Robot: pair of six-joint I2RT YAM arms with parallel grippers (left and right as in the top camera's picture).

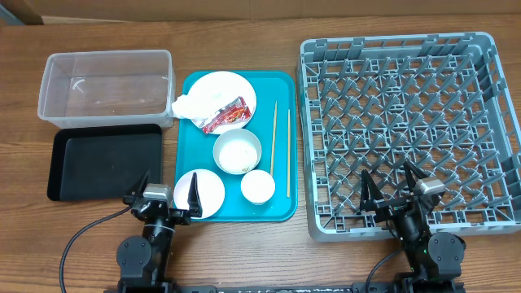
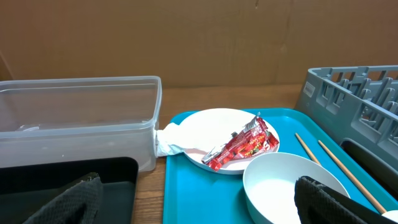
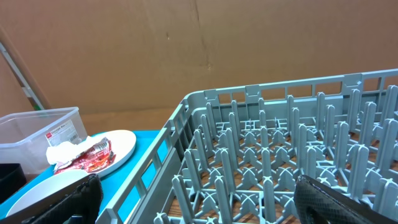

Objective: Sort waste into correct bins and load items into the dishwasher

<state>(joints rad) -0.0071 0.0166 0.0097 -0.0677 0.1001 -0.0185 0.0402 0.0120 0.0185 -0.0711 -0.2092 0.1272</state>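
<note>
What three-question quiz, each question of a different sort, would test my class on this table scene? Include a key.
1. True or false: the dish rack holds no dishes yet.
2. The red-and-white wrapper lies on: A) the large plate; B) the black tray; C) the clear tub.
3. Fill in: ___ chopsticks lie on the teal tray.

Key: 1 true; 2 A; 3 two.
</note>
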